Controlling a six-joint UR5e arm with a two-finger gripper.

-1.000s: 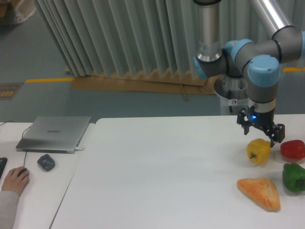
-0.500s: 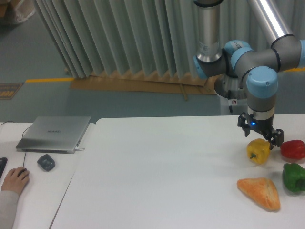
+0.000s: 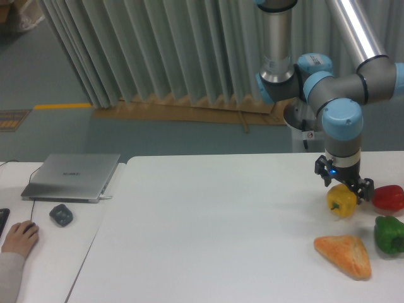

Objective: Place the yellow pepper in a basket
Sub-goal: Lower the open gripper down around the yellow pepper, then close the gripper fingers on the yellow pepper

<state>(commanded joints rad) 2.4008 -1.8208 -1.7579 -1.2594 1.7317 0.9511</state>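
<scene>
Now yellow pepper [image 3: 341, 201] just under pincer [image 3: 344, 188]

You saw the glossy yellow pepper [image 3: 341, 202], matt white table [image 3: 208, 221], and brushed-metal laptop [image 3: 71, 175].

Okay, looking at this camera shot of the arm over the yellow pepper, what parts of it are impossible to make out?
- Basket: none appears in the camera view; where it stands cannot be told.
- Gripper: its fingers are still above the yellow pepper, but how far above is hard to judge.
- Red pepper and green pepper: cut off by the right edge.
- Person's hand: cut off by the left edge.
</scene>
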